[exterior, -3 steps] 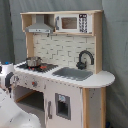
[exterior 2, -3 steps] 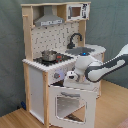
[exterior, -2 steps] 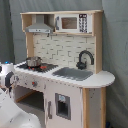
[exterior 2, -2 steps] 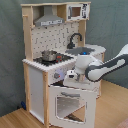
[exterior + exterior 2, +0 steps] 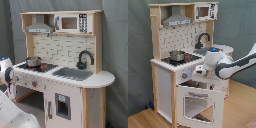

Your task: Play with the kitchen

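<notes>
The kitchen point(image 5: 65, 60) is a tall white and light-wood toy unit, seen in both exterior views. It has a grey hood point(image 5: 177, 21), a microwave point(image 5: 203, 11), a black faucet point(image 5: 85, 57) and a grey sink point(image 5: 74, 73). A small metal pot point(image 5: 177, 55) sits on the black hob point(image 5: 37, 66). The windowed oven door point(image 5: 198, 102) hangs open, swung out sideways. My gripper point(image 5: 199, 72) is at the knob panel just above the open door. In the first exterior view only part of my white arm point(image 5: 7, 75) shows at the left edge.
A grey curtain point(image 5: 240, 25) hangs behind the kitchen. The kitchen stands on a wooden floor point(image 5: 240, 110). My arm point(image 5: 235, 64) reaches in from the second exterior view's right. A closed lower cupboard door point(image 5: 62, 105) sits under the sink.
My wrist has risen slightly. The oven door stays open and the pot has not moved.
</notes>
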Controlling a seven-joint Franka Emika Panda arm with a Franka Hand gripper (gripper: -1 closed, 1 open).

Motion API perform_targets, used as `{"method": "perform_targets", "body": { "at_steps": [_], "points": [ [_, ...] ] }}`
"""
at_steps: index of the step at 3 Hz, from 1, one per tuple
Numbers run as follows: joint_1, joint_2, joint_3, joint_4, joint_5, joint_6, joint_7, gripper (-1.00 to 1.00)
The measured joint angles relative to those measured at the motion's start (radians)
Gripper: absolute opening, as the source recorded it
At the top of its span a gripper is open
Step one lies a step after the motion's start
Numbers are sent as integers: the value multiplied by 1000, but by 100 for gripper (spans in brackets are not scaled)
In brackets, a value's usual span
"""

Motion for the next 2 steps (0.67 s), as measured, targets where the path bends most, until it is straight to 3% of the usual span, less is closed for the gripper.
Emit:
{"method": "perform_targets", "body": {
  "at_steps": [2],
  "points": [
    [85,-4,-89,-1,-156,-23,106,100]
  ]
}}
